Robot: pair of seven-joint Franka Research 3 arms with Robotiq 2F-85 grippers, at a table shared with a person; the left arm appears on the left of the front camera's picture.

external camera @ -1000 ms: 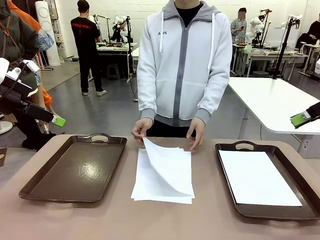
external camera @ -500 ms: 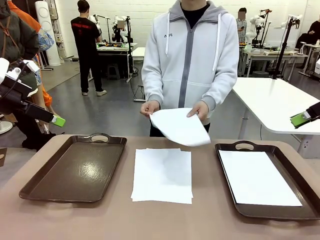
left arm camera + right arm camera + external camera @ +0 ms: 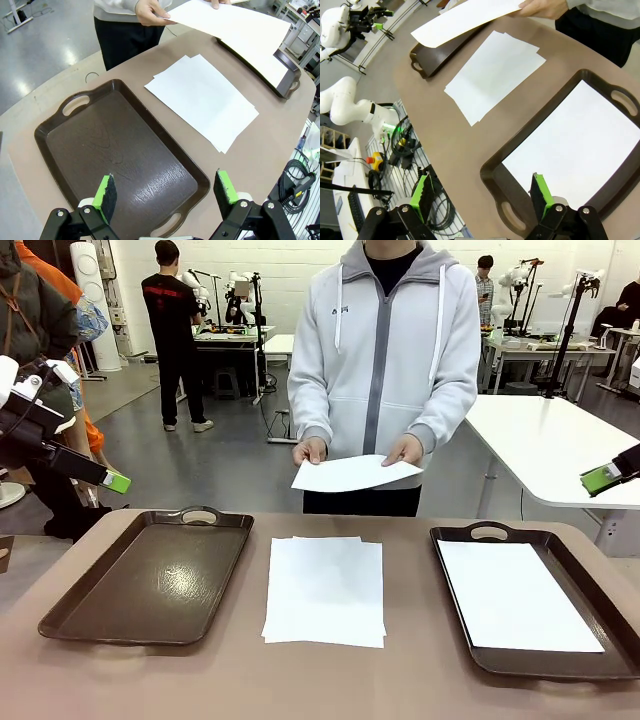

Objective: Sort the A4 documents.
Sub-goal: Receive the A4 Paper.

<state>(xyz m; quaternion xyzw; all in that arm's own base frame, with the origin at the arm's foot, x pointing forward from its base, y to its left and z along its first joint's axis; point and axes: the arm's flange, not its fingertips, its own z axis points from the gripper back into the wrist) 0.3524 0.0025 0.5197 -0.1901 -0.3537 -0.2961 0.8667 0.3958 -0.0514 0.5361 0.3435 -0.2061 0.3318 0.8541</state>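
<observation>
now the top sheet (image 3: 352, 474) is off the pile: 1 second ago it was only peeling up from the stack, and at this moment the person holds it flat in both hands (image 3: 404, 451) above the far edge of the table (image 3: 400, 680). i judge it is about to be assigned to a tray. the remaining a4 documents (image 3: 325, 590) lie slightly fanned mid-table, between the left tray (image 3: 150, 580), its floor bare, and the right tray (image 3: 455, 540), which carries 1 sheet (image 3: 515, 595). left gripper (image 3: 165, 189) and right gripper (image 3: 481, 196) hang wide apart, holding nothing, off to the sides. nothing blocks either tray.
</observation>
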